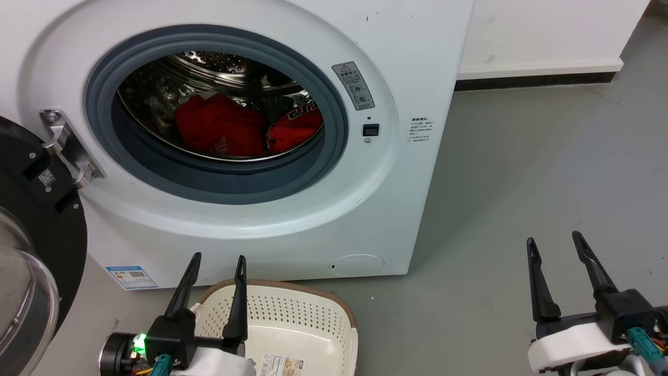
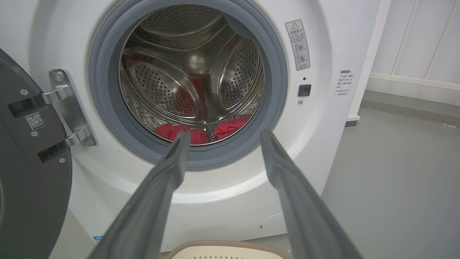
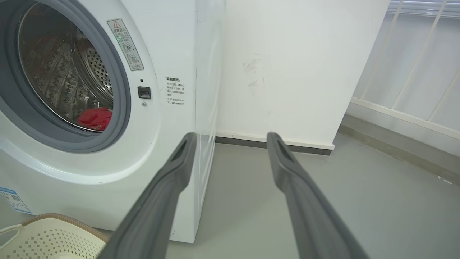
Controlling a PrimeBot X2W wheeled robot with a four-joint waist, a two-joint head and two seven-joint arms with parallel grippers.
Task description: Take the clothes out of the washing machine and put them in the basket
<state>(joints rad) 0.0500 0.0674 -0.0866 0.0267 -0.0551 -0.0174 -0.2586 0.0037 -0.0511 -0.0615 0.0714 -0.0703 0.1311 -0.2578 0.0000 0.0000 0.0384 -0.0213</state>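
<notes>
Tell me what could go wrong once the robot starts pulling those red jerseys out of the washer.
The clothes lie low in the drum behind the grey gasket lip; the left gripper may catch on it. They lie side by side, so pulling one might drag the other onto the floor. The small basket may let one drape over its rim.

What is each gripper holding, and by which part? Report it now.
Nothing is held. The left gripper and right gripper are both open and empty; the clothes lie inside the washing machine.
</notes>
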